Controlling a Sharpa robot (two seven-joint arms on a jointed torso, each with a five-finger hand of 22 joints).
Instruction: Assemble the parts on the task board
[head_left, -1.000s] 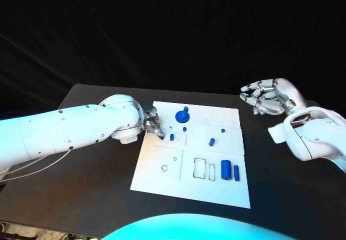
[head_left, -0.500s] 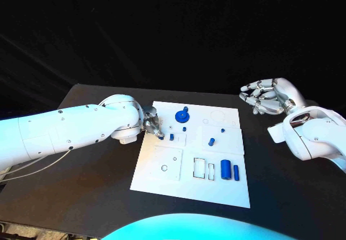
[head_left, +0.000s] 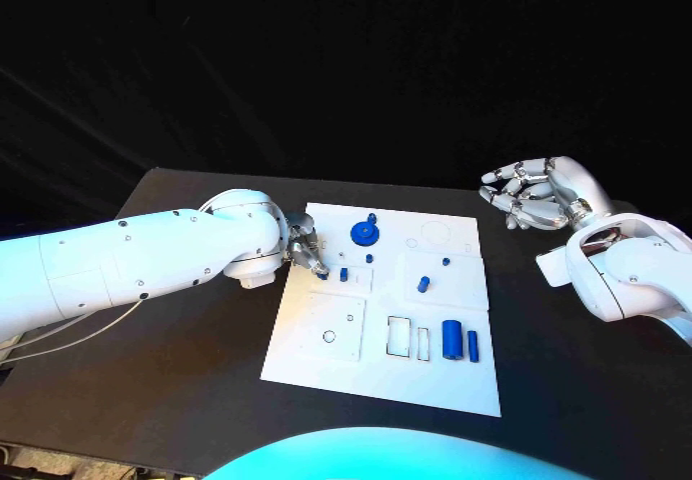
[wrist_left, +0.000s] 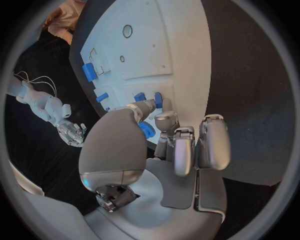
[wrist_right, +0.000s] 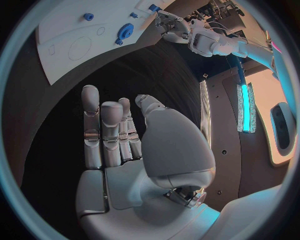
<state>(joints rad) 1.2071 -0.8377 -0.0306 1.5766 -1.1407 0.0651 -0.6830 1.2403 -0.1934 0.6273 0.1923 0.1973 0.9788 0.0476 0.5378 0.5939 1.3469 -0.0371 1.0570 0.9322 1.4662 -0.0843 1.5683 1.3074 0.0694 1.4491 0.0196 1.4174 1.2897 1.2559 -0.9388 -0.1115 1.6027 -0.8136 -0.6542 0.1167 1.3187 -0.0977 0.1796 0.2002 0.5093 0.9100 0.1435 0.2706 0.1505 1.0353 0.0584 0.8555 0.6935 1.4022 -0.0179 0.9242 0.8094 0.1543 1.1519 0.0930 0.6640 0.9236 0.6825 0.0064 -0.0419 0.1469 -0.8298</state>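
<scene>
White task board (head_left: 378, 370) carries small blue parts (head_left: 453, 340); left hand (head_left: 306, 250) grip unclear; right hand (head_left: 531, 193) empty, fingers apart.

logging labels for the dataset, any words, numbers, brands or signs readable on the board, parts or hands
None: no text can be read in any view.
The task board bears only outlined shapes and holes, no lettering.
The blue parts, such as the round one, are plain.
The left hand and right hand show no marking.
</scene>
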